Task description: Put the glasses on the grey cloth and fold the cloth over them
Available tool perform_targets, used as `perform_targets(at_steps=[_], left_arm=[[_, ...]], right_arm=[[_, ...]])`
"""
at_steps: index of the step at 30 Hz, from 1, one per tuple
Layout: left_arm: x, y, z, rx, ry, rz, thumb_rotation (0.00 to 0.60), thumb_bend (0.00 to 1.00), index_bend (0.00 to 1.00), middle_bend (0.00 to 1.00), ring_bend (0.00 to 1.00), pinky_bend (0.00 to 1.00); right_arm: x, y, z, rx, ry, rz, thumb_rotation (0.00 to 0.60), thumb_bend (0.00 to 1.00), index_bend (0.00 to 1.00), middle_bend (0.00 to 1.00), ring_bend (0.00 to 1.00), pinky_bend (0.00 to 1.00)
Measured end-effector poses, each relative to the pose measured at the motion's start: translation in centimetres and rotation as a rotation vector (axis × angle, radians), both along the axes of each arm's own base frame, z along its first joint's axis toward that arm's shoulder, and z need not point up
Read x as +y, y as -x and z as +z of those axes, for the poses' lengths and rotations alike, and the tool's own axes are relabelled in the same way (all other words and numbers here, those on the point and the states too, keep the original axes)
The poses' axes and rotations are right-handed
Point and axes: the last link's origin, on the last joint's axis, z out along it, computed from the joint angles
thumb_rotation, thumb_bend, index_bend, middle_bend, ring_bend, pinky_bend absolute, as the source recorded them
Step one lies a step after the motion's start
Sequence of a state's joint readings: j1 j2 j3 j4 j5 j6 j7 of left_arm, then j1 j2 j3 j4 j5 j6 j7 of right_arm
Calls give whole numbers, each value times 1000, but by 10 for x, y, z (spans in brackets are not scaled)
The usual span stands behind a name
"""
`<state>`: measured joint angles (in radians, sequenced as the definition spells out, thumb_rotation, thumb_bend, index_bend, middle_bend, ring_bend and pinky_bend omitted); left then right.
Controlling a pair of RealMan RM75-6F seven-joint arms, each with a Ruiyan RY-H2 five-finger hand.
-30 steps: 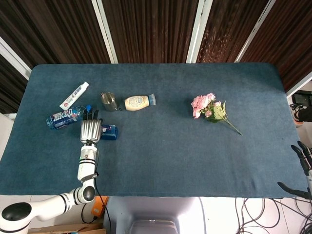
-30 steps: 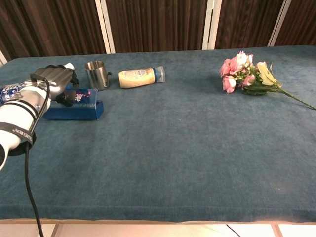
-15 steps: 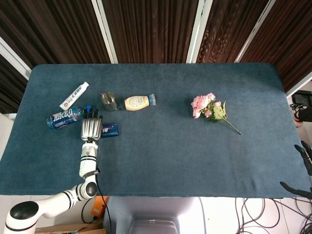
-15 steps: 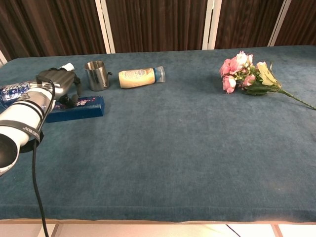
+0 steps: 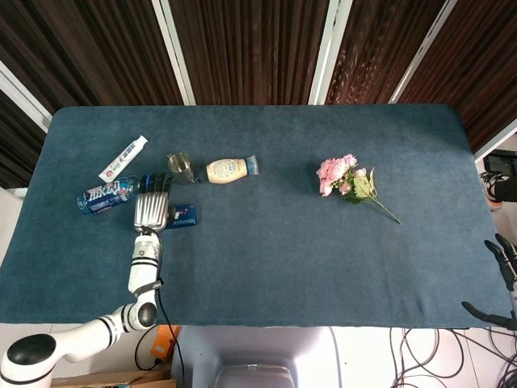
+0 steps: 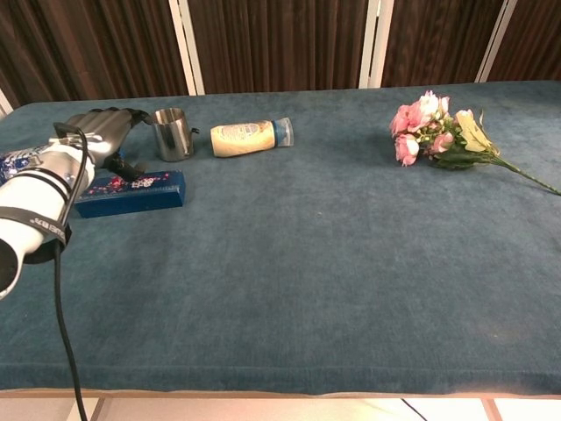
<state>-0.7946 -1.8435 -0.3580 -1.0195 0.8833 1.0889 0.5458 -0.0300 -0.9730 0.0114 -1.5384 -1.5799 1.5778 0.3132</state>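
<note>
Hovering left robot hand (image 5: 151,211), fingers apart and empty, over the left end of the blue box (image 5: 183,216) lying crosswise; right robot hand (image 5: 501,271) hanging well apart, grip unclear.

Table (image 5: 266,259), left end: toothpaste tube (image 5: 123,158) nearest the far-left corner; water bottle (image 5: 107,195) lying nearer the front; flat box (image 6: 131,193) just right of the bottle, nearer the front edge; metal cup (image 5: 180,167) behind the box; squeeze bottle (image 5: 229,169) lying right of the cup. Right half: 1 flower bunch (image 5: 349,181), well apart.
</note>
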Motion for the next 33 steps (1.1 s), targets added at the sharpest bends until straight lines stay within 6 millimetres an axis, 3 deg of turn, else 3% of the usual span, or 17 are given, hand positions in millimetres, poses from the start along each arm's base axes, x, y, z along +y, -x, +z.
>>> perform_targets(at_steps=[3,6,12,20,28,33], left_arm=[[-8,-9,5,-44,54,-21,455,339,103,4,0,23],[-17,-17,11,-73,127,-30,434,315,67,0,0,11],[-30,-13,27,-32,249,12,426,302,30,0,0,0],[-22,2,16,42,249,64,447,307,49,0,0,0],[-13,14,5,59,214,93,462,319,263,0,0,0],[-12,13,5,49,208,88,515,338,398,0,0,0]], right_arm=[[0,-1,-1,-1,-1,3,600,133,0,0,0,0],[0,-1,-1,0,-4,3,600,132,0,0,0,0],[1,-1,-2,3,-9,5,600,132,0,0,0,0],[1,-1,-1,2,-3,3,600,132,0,0,0,0],[0,0,0,0,2,-2,600,132,0,0,0,0],[0,0,-1,4,-2,-3,600,132,0,0,0,0]])
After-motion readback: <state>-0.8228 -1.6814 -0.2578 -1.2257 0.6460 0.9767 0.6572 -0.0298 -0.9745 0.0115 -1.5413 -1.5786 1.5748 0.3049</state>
